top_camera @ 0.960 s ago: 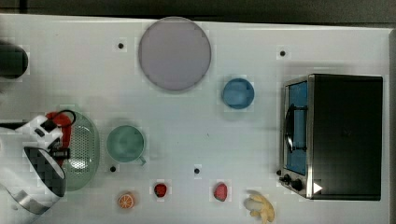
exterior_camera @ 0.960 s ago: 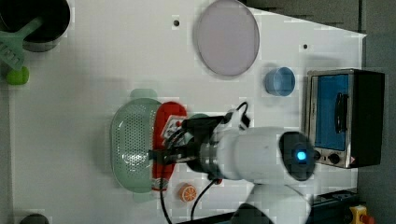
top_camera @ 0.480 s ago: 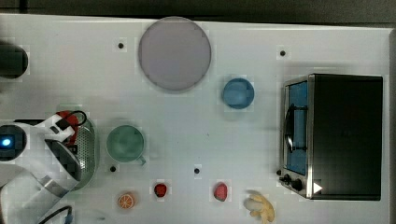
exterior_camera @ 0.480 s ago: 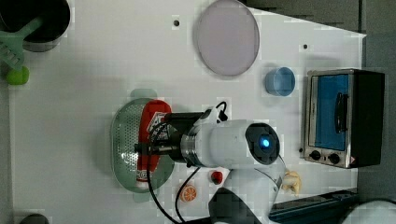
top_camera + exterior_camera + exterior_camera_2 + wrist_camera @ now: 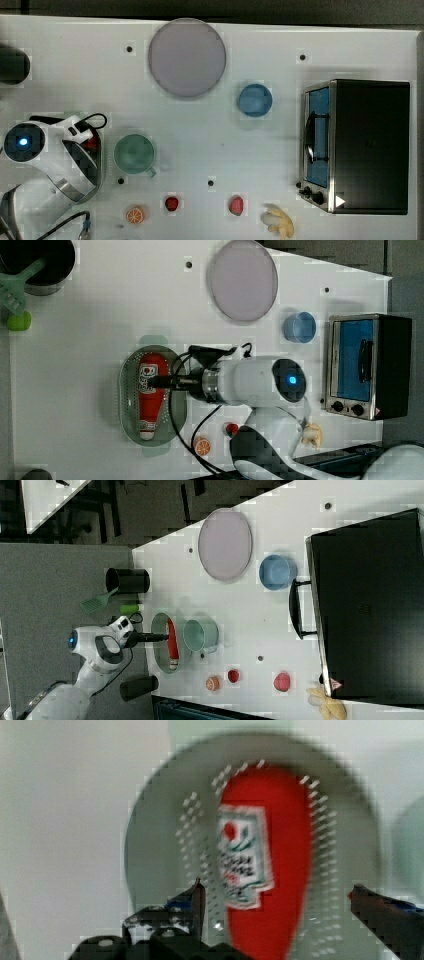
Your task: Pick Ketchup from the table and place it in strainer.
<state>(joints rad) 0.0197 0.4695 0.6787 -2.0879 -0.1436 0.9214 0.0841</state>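
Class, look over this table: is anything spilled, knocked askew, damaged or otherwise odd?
Nothing stands out. The ketchup bottle lies on its side inside the strainer, no spill visible, under the open gripper. The cup stands upright beside it.

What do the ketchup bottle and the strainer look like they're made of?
Ketchup: probably soft plastic; smooth, uniform red body with a white printed label, slightly glossy. Strainer: probably moulded plastic; pale mint green, matte, rounded rim, floor pierced with rows of small holes, clearest in the wrist view.
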